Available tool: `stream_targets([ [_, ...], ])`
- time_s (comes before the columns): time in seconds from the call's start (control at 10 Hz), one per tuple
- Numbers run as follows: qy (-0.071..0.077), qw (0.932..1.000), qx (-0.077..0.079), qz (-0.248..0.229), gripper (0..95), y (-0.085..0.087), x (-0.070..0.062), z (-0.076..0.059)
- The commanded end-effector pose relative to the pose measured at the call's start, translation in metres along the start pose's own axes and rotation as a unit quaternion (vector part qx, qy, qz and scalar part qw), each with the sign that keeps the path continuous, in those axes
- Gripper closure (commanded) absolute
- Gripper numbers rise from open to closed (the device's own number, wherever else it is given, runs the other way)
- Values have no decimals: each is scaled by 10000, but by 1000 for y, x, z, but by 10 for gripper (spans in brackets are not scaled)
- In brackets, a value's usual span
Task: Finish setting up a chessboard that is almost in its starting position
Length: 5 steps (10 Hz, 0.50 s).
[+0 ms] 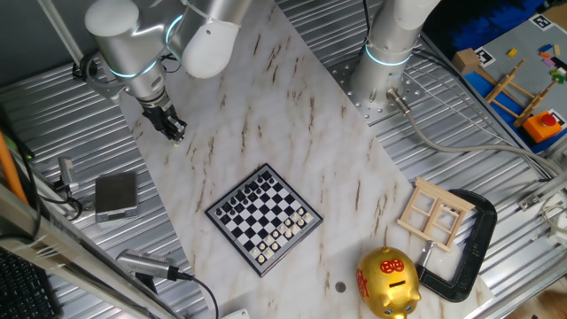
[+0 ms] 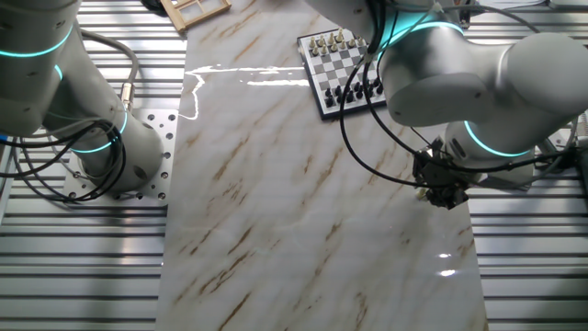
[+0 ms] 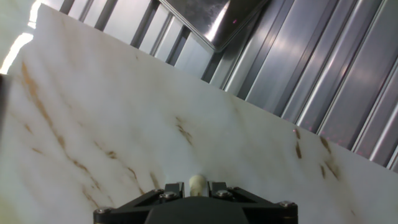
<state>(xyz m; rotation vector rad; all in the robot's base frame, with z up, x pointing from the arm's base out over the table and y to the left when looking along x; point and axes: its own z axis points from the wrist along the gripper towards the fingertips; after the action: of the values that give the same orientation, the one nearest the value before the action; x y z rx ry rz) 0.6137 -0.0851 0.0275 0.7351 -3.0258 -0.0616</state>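
The chessboard point(image 1: 264, 219) lies on the marble slab, a small black-and-white board with rows of tiny black and cream pieces; it also shows at the far edge in the other fixed view point(image 2: 342, 72). My gripper point(image 1: 171, 127) hangs low over the slab's edge, well away from the board, and shows in the other fixed view point(image 2: 447, 195) too. In the hand view the gripper point(image 3: 198, 186) is shut on a small cream chess piece point(image 3: 198, 182), whose rounded top pokes out between the black fingers point(image 3: 173, 190).
A golden piggy bank point(image 1: 388, 282), a pale wooden lattice point(image 1: 434, 213) and a black clamp point(image 1: 469, 248) lie beyond the board. A grey square box point(image 1: 116, 194) sits on the ribbed metal table. A second arm's base point(image 1: 385, 71) stands beside the slab.
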Motion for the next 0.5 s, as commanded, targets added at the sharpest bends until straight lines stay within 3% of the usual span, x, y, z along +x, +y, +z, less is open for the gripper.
stream_targets([
  [0.1, -9, 10000, 3, 1, 950, 0, 0, 0],
  [0.5, -13, 10000, 4, 9, 950, 0, 1, 0],
])
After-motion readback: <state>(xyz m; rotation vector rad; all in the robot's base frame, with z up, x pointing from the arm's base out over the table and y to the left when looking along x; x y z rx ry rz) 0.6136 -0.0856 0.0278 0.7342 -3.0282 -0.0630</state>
